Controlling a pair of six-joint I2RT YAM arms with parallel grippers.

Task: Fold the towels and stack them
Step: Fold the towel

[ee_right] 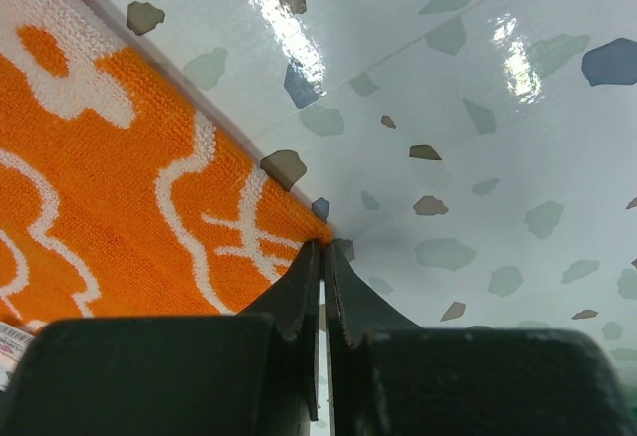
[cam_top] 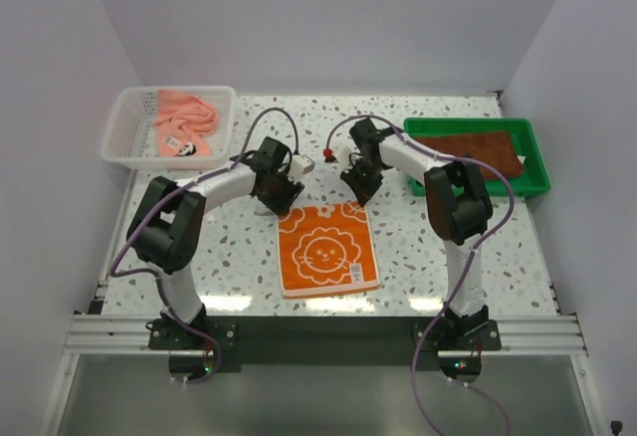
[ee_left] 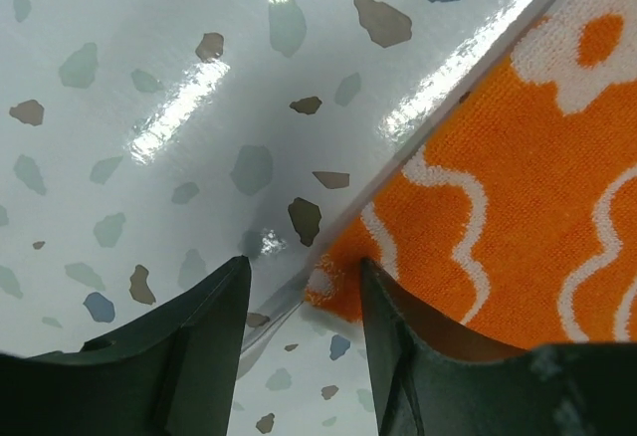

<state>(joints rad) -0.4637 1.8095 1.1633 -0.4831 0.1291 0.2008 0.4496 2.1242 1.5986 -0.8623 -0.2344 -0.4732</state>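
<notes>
An orange towel with a white lion print lies flat in the middle of the table. My left gripper is down at its far left corner. In the left wrist view that gripper is open, and the orange towel's corner lies on the table between its fingers. My right gripper is at the far right corner. There the gripper is shut, pinching the very tip of the orange towel. A dark brown towel lies in the green tray. A salmon pink towel is bunched in the white basket.
The basket stands at the back left and the tray at the back right. A small red item sits at the end of the right arm's cable between the two arms. Both arms arch over the table's middle, with their cables looping above them.
</notes>
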